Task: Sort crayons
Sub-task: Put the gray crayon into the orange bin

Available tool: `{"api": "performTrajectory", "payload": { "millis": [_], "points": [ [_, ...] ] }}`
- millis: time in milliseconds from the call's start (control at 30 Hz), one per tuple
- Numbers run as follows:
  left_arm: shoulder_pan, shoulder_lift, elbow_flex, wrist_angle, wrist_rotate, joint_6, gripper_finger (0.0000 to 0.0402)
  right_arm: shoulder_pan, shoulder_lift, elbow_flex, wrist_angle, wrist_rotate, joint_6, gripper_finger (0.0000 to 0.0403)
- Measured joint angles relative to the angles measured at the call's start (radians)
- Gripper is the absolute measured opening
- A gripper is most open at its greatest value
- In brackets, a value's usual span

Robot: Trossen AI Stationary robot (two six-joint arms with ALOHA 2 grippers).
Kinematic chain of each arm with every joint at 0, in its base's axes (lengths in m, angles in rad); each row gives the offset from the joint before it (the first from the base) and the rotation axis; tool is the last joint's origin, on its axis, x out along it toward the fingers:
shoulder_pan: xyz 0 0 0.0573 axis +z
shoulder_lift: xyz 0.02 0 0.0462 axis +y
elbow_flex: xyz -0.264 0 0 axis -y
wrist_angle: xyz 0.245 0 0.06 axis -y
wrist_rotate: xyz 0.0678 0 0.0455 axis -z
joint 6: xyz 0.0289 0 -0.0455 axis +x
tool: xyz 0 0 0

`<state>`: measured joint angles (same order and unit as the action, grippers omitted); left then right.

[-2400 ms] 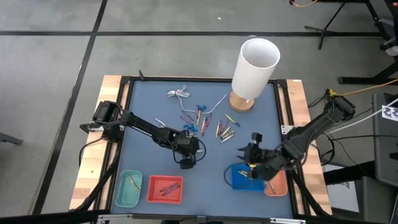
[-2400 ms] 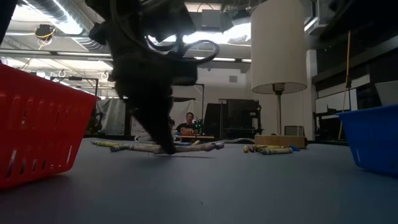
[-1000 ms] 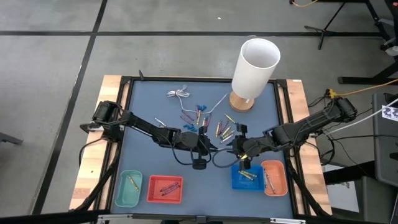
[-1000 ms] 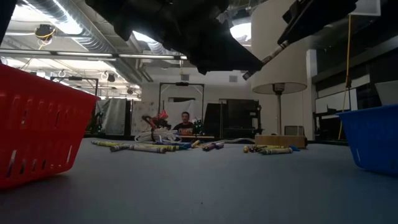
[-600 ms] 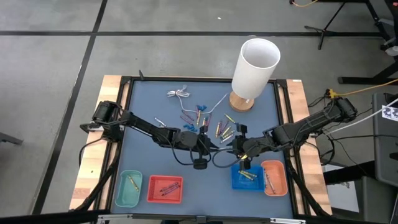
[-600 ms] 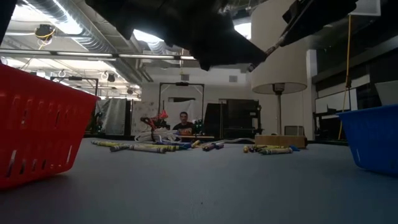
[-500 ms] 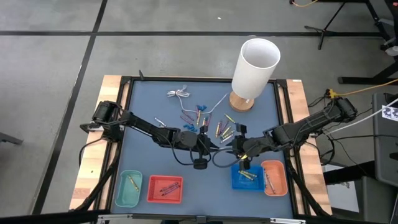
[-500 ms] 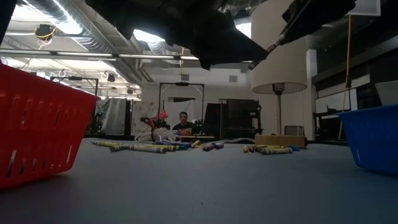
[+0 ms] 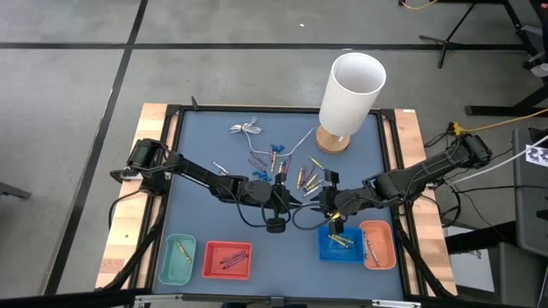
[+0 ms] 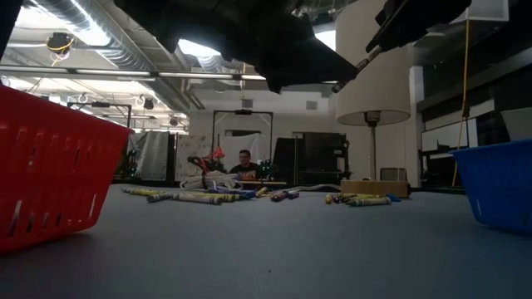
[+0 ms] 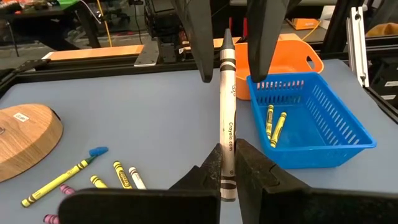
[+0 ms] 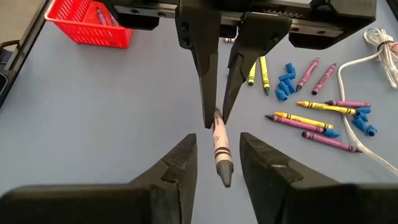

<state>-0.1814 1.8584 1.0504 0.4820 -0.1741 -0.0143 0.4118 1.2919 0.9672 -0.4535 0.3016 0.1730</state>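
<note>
Above the grey-blue tabletop [image 9: 214,145], just beside the blue plastic mesh basket [image 9: 336,245], the left claw [image 9: 288,202] is clenched on one end of a grey-white paper-wrapped crayon [image 11: 226,118], whose other end lies between the spread, released fingers of the right claw [image 9: 318,202].

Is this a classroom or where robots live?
Probably a robot lab or workshop. Two robot arms work at a framed table sorting crayons into baskets, with equipment racks and ceiling ducts behind.
</note>
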Motion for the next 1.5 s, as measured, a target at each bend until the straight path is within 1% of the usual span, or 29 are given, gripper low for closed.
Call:
{"api": "performTrajectory", "payload": {
  "millis": [133, 367, 500, 600, 800, 900, 1033, 1267, 1367, 1500],
  "points": [
    [0.000, 0.000, 0.000, 0.001, 0.000, 0.000, 0.0010, 0.000, 0.000, 0.000, -0.001, 0.000, 0.000, 0.0106],
    [0.000, 0.000, 0.000, 0.002, 0.001, 0.000, 0.0010, 0.000, 0.000, 0.000, -0.001, 0.000, 0.000, 0.0051],
    [-0.001, 0.000, 0.000, 0.001, 0.001, 0.000, 0.0010, 0.000, 0.000, 0.000, -0.002, 0.000, 0.000, 0.0030],
    [-0.001, 0.000, 0.000, 0.001, 0.001, 0.000, 0.0010, 0.000, 0.000, 0.000, -0.002, 0.001, 0.000, 0.0022],
    [-0.001, 0.000, 0.000, 0.001, 0.001, 0.000, 0.0010, 0.000, 0.000, 0.000, -0.002, 0.001, 0.000, 0.0026],
    [-0.001, 0.000, 0.000, 0.001, 0.001, -0.001, 0.0011, 0.000, 0.000, 0.000, -0.002, 0.001, 0.000, 0.0022],
    [-0.001, 0.000, 0.000, 0.001, 0.001, -0.004, 0.0031, 0.000, 0.000, 0.000, -0.002, 0.001, 0.001, 0.0019],
    [0.000, 0.000, 0.000, -0.015, 0.000, -0.009, 0.0093, 0.000, 0.000, 0.000, -0.039, -0.003, 0.010, 0.0020],
    [0.000, 0.000, 0.001, -0.051, 0.000, -0.009, 0.0112, 0.000, 0.000, 0.001, -0.093, -0.055, 0.054, 0.0019],
    [0.000, 0.000, 0.001, -0.096, 0.000, -0.009, 0.0126, 0.000, -0.007, 0.001, -0.182, -0.179, 0.140, 0.0022]
  ]
}}
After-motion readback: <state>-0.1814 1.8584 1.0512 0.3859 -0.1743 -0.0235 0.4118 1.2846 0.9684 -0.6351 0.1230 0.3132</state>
